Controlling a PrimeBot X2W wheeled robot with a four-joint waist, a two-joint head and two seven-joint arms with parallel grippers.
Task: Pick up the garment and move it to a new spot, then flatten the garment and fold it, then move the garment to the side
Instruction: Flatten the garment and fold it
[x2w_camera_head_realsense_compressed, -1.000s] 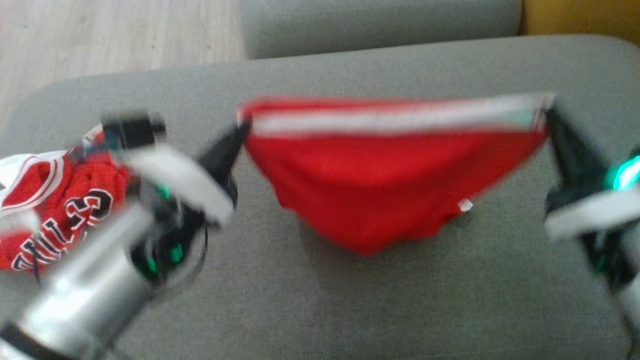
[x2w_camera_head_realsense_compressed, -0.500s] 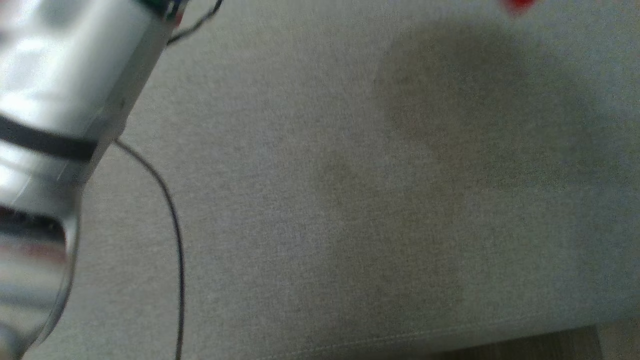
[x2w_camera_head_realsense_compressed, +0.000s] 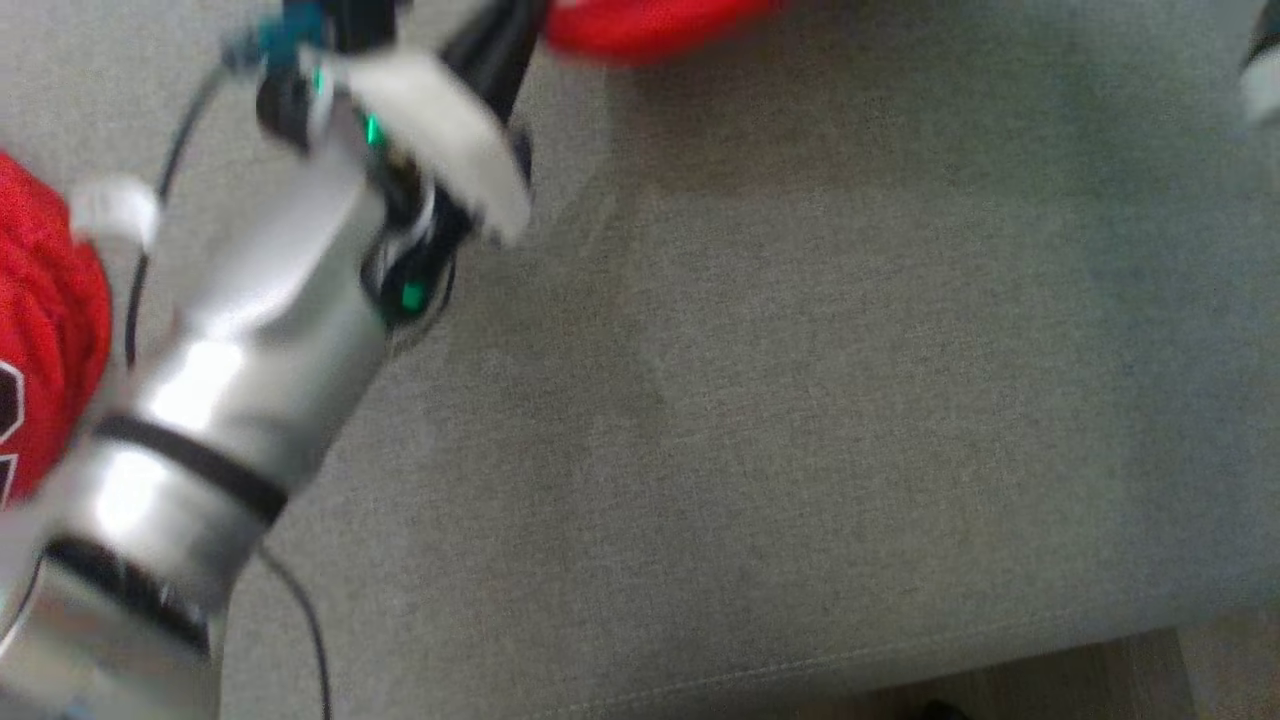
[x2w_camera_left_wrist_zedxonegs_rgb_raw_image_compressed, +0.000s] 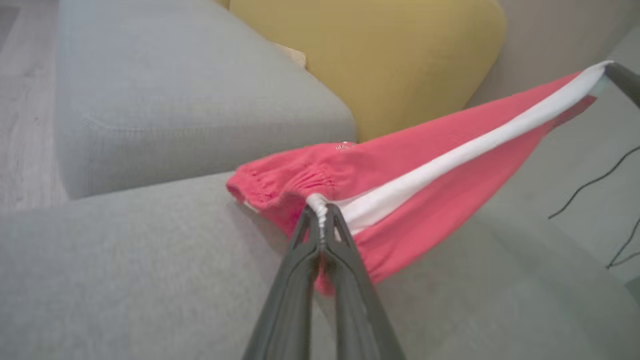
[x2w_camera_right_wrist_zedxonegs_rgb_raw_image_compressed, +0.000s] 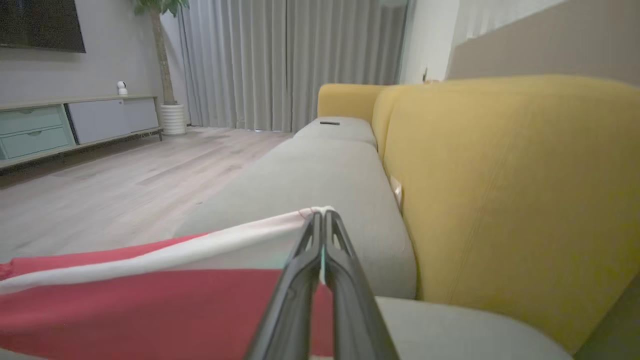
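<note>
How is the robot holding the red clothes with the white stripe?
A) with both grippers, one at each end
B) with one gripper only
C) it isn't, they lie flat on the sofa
A: the left gripper is pinched shut on one end of the red garment, and the right gripper is shut on the other end, with the cloth stretched between them.

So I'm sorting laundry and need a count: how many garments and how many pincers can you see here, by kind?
Garments: 2 (red striped garment, stretched between both pincers; red jersey, at the left of the head view)
Pincers: 2 (left pincer and right pincer, each shut on the striped garment's white band)
Total: 4
</note>
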